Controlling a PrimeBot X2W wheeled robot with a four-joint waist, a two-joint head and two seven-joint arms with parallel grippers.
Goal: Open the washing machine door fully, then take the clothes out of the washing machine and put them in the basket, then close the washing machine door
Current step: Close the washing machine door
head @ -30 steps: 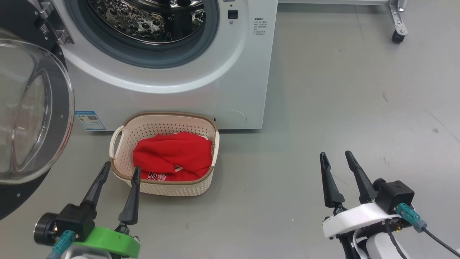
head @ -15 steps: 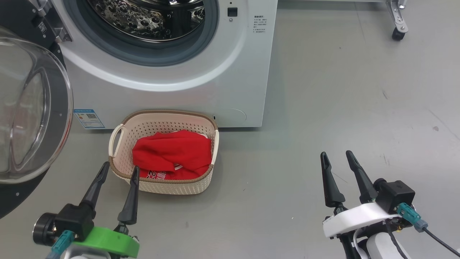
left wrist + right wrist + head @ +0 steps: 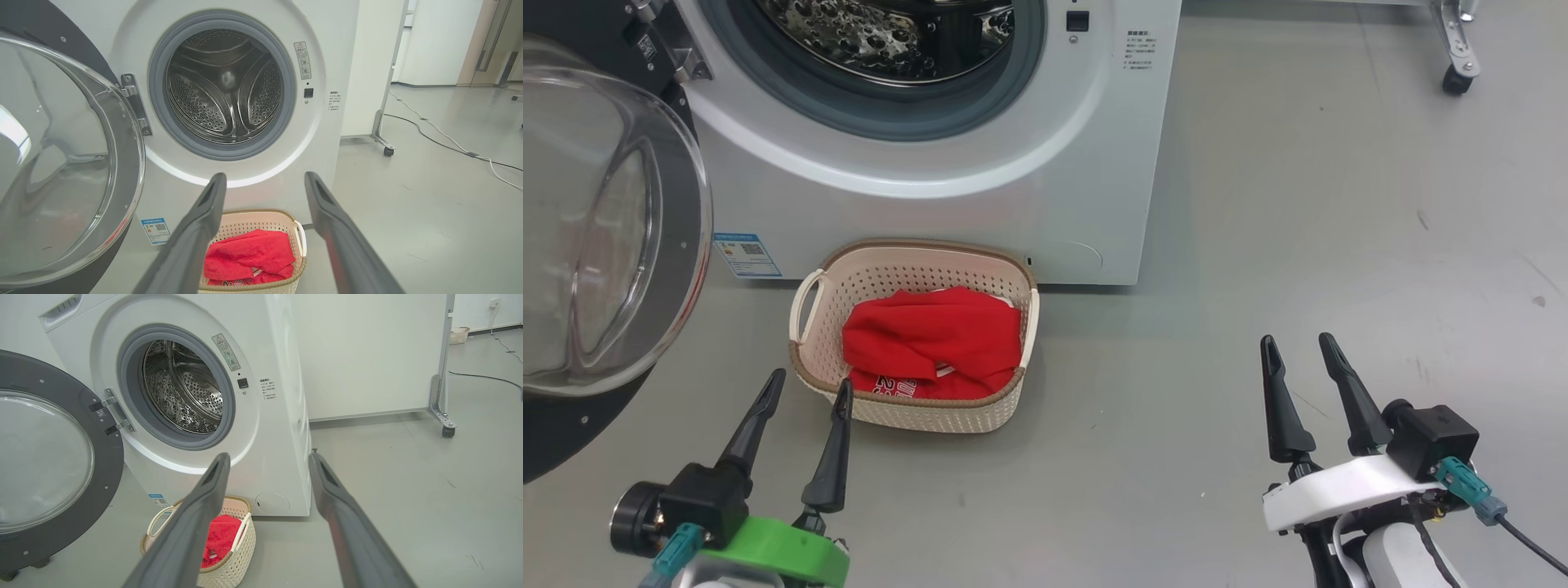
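Door: the washing machine door (image 3: pixel 605 237) is seen swung open at the left edge. It is judged stiff, heavy and glossy, and best pushed on its black rim, far from the hinge.
Clothes: the clothes (image 3: pixel 931 339) are seen lying in the basket (image 3: pixel 931 415), lower centre.
Grippers: the left gripper (image 3: pixel 811 380) and the right gripper (image 3: pixel 1297 339) are spread, with nothing pinched.
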